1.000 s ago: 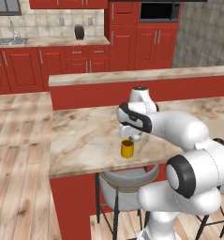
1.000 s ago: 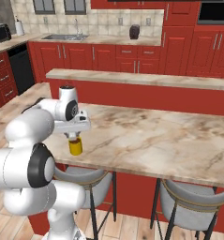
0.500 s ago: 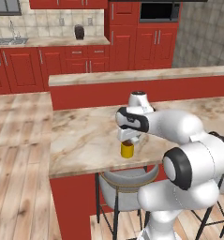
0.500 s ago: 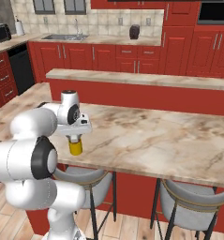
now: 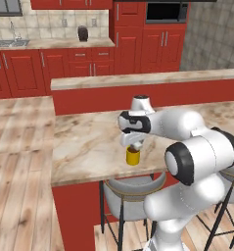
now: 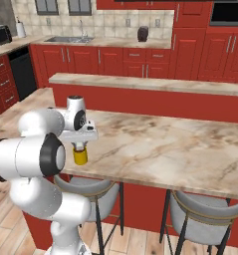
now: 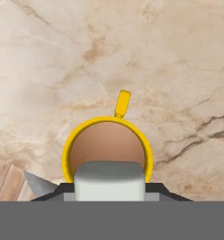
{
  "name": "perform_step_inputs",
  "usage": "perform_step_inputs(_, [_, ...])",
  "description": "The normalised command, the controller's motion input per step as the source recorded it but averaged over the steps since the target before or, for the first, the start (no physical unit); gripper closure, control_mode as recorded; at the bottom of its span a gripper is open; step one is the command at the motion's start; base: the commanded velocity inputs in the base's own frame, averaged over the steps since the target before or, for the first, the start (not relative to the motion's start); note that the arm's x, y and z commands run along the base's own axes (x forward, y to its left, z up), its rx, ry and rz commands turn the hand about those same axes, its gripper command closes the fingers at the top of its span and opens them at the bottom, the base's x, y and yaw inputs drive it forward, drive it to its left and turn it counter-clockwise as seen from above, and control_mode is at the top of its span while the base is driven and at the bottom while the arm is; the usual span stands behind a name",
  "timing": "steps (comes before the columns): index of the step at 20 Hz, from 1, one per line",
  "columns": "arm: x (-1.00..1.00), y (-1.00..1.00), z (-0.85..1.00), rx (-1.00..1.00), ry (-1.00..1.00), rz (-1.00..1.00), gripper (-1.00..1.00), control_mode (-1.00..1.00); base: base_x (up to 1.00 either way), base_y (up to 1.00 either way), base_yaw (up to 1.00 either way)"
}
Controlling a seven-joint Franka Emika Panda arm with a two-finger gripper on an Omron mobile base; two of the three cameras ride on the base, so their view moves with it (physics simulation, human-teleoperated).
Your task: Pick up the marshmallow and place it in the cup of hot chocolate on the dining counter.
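The cup of hot chocolate, a small yellow mug with brown liquid and a handle pointing away, stands on the marble dining counter near its front edge. My gripper hangs straight above it, shut on the marshmallow, a white block that sits over the near rim of the cup. From the base cameras the cup is just under the downward-pointing gripper; the marshmallow shows there between the fingers.
Behind the dining counter runs a raised ledge. Grey stools stand under the front edge. Red cabinets and a sink line the back wall.
The hand has come down slightly closer over the cup, and the arm's elbow has swung nearer. The grip on the marshmallow is unchanged.
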Motion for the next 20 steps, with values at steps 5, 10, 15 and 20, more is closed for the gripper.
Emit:
perform_step_inputs(5, [0.05, 0.02, -0.04, 0.00, 0.03, 0.00, 1.00, -1.00, 0.00, 0.00, 0.00])
perform_step_inputs(10, [-0.20, 0.00, -0.05, 0.00, 0.00, 0.00, -1.00, -1.00, 0.00, 0.00, 0.00])
perform_step_inputs(15, [-0.03, 0.00, -0.06, 0.00, 0.00, 0.00, -1.00, -1.00, 0.00, 0.00, 0.00])
perform_step_inputs(20, [0.02, 0.00, 0.00, 0.00, 0.00, 0.00, -1.00, -1.00, 0.00, 0.00, 0.00])
